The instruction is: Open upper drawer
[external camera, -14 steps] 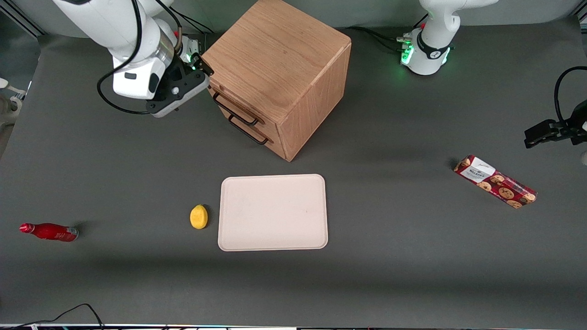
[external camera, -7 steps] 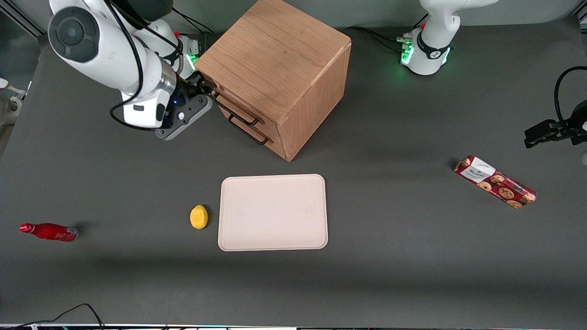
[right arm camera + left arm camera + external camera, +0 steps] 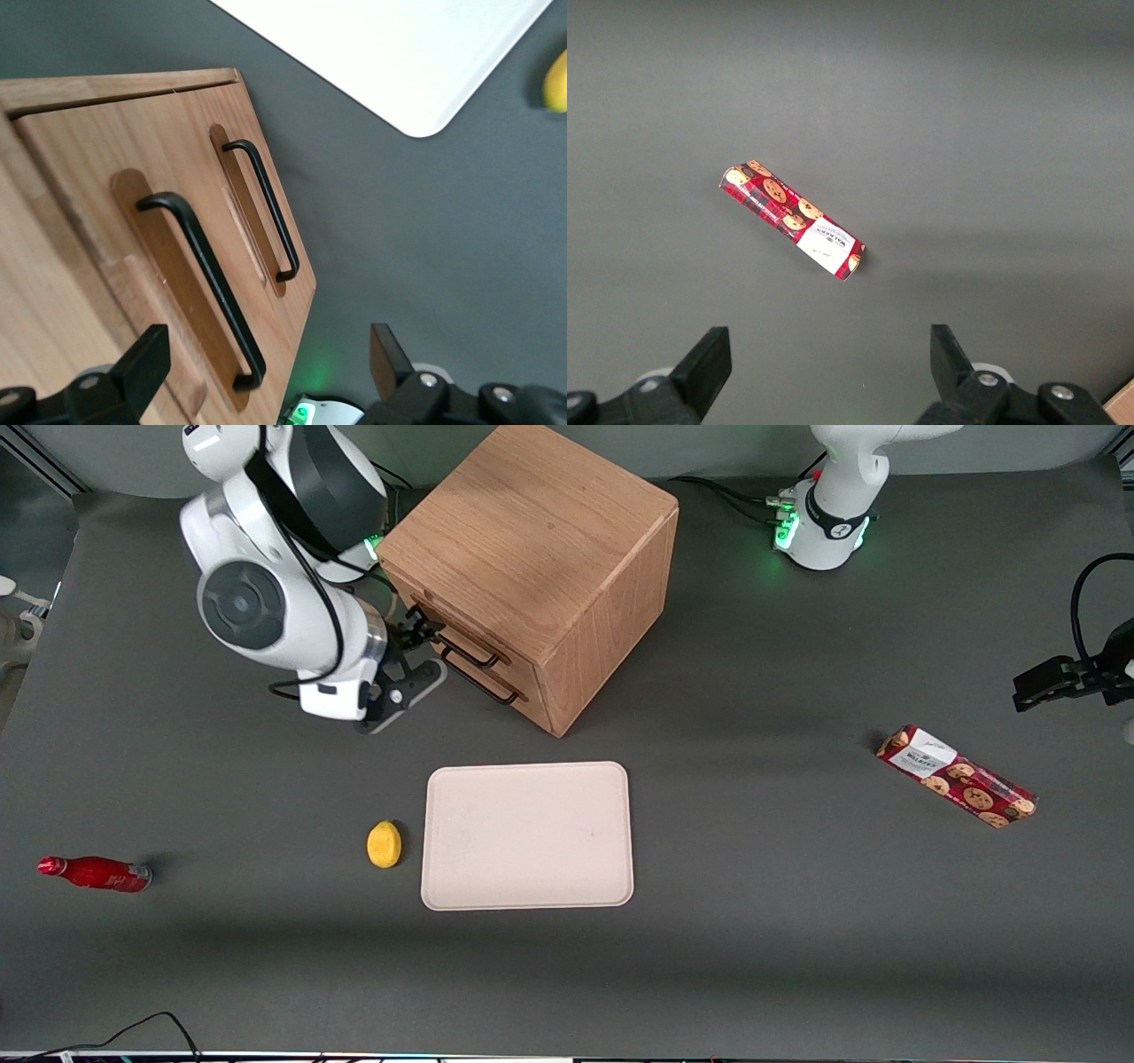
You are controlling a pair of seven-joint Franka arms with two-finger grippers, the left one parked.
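Before the cabinet (image 3: 532, 576) front, the hand (image 3: 423, 631) has swung down from the top edge to the upper drawer (image 3: 133, 257) handle (image 3: 204, 283) — fingers spread, nothing pinched; the drawer sits closed, topmost in the cabinet, so gripping comes next

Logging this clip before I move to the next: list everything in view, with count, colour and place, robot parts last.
cabinet: one, light oak, two drawers, farther from the front camera than the tray.
upper drawer: one, oak, black bar handle, looks shut.
bottom drawer: one, oak, matching black handle, shut.
tray: one, pale cream, mid-table.
lemon: one, yellow, beside the tray.
bottle: one, red, lying toward the working arm's end.
cookie pack: one, red, toward the parked arm's end.
gripper: one, black jaws open, in front of the upper drawer's handle.
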